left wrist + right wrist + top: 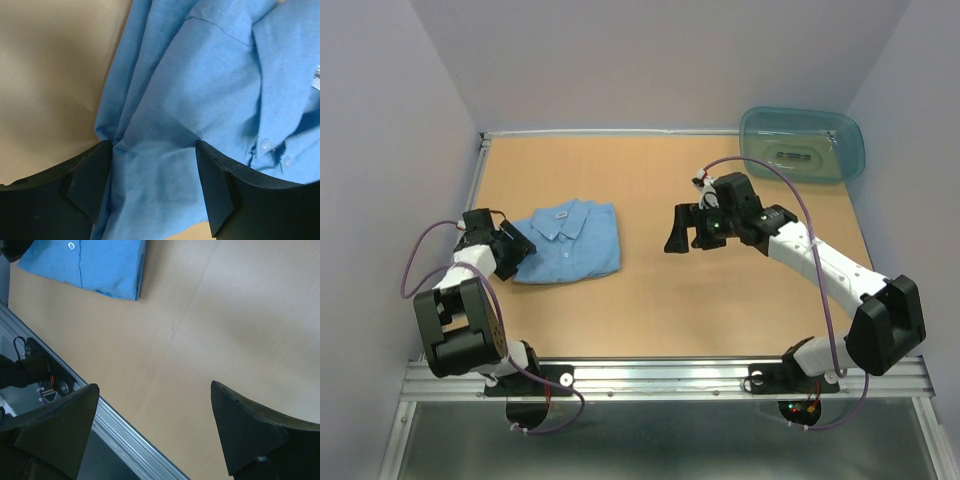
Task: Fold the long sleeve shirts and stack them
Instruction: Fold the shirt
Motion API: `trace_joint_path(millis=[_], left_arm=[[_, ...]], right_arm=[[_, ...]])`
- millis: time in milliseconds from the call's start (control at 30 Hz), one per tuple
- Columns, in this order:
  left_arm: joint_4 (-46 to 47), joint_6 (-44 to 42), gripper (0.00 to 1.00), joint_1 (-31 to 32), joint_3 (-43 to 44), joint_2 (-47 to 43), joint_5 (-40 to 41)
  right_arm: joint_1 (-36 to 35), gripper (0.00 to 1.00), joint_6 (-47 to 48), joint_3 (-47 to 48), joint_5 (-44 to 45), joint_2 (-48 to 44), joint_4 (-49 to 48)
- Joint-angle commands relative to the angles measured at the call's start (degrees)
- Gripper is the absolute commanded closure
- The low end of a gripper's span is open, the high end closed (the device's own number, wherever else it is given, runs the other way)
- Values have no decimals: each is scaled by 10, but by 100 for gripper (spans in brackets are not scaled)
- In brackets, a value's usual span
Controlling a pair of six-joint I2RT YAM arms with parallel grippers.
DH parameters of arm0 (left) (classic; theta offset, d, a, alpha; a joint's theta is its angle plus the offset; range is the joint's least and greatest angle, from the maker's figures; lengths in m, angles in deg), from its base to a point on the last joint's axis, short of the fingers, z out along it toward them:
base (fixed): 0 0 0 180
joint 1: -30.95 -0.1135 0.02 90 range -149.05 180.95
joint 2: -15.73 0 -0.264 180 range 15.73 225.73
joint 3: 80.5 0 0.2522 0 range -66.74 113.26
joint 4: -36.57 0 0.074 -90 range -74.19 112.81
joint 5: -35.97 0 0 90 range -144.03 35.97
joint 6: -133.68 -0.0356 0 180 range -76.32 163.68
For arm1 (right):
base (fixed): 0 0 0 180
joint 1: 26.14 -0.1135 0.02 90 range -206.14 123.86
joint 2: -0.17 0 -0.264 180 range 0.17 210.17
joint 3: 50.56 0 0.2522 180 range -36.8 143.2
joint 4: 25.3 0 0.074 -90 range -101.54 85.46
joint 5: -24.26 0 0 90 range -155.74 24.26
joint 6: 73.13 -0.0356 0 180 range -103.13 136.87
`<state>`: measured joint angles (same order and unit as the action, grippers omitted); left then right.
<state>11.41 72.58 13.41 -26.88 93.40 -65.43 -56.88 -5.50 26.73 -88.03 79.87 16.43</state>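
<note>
Left gripper straddles, fingers spread, your one folded long sleeve shirt; right gripper hangs wide, empty; stacking not yet done.

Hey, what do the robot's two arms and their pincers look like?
The left arm and right arm have white links and bulky black joint housings. A purple cable loops along each. The left pincer and right pincer each have two matte black, wedge-shaped fingers.
</note>
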Motion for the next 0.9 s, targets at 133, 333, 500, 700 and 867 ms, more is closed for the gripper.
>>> trace_joint_path(millis=[133,333,500,700,867], left_arm=[[22,-25,45,27,51,86,49],[44,-30,80,127,68,171,-2],[97,1,87,301,99,212,-54],[125,33,86,428,139,214,-87],[115,34,52,423,82,118,-56]], right_arm=[[-20,3,-5,-3,29,-2,-44],[-20,3,-5,-21,62,-13,-46],[-20,3,-31,-37,135,-31,-47],[18,6,-72,-71,216,-62,-42],[160,9,-37,-88,153,-83,-42]])
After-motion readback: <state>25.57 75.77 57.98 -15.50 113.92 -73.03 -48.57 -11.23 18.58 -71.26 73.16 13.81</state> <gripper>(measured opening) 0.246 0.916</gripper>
